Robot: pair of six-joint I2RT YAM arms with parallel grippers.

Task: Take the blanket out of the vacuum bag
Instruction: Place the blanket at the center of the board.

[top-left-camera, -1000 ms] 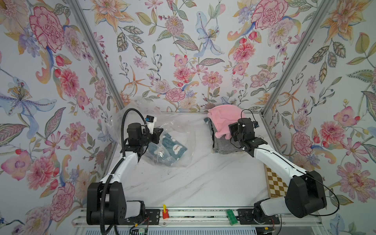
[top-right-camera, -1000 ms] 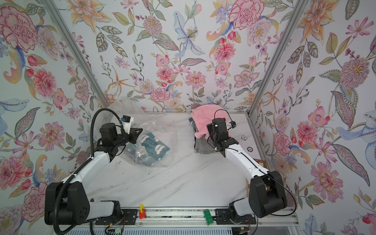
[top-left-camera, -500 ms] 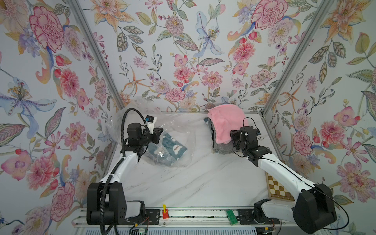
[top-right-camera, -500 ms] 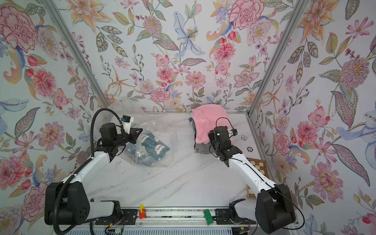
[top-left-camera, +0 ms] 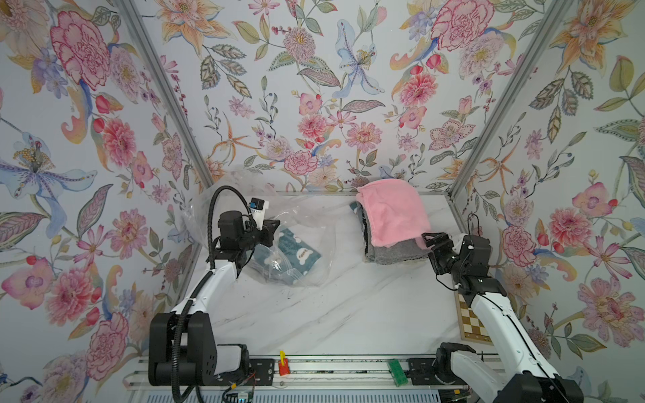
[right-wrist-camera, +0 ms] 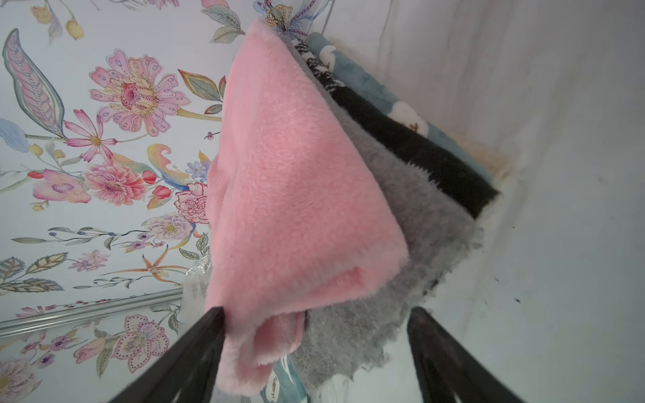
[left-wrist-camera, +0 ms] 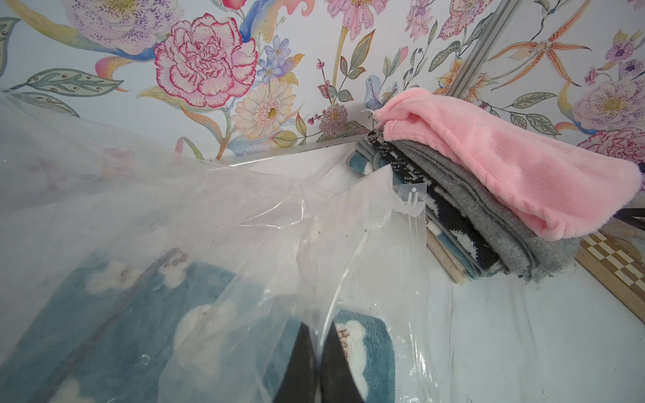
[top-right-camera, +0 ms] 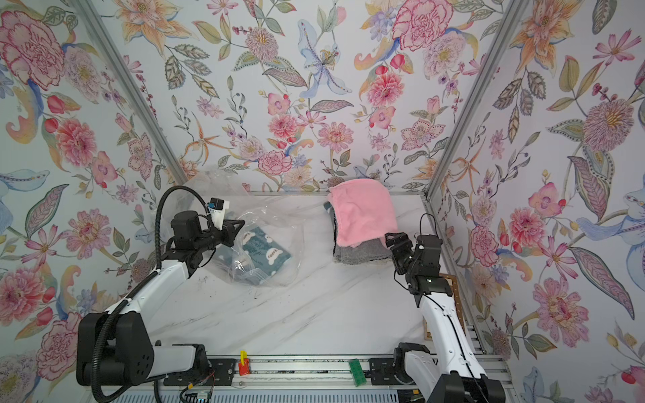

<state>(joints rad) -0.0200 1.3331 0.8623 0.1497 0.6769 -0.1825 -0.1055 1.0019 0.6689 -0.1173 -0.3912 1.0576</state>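
The vacuum bag [top-left-camera: 310, 219] [top-right-camera: 279, 216] lies crumpled on the left half of the white table, clear and crinkly. Inside it is a folded teal blanket with white clouds [top-left-camera: 298, 253] [top-right-camera: 267, 249] [left-wrist-camera: 115, 314]. My left gripper [top-left-camera: 273, 228] [top-right-camera: 238, 225] [left-wrist-camera: 319, 335] is shut on a fold of the bag's plastic [left-wrist-camera: 195, 209] above that blanket. My right gripper [top-left-camera: 430, 240] [top-right-camera: 393, 240] [right-wrist-camera: 316, 310] stands open at the near corner of a stack of folded blankets. The pink blanket [top-left-camera: 394, 216] [top-right-camera: 363, 216] [right-wrist-camera: 296, 167] on top droops between the fingers, held by neither.
The stack [left-wrist-camera: 464, 209] of grey, black and teal blankets sits at the back right against the wall. A checkerboard [top-left-camera: 471, 321] [left-wrist-camera: 617, 261] lies along the right edge. Floral walls close in three sides. A red piece [top-left-camera: 283, 364] and a green piece [top-left-camera: 398, 371] sit on the front rail.
My right gripper has opened, let go of the pink blanket on the stack, and drawn back toward the front right. The left gripper and the bag have stayed put.
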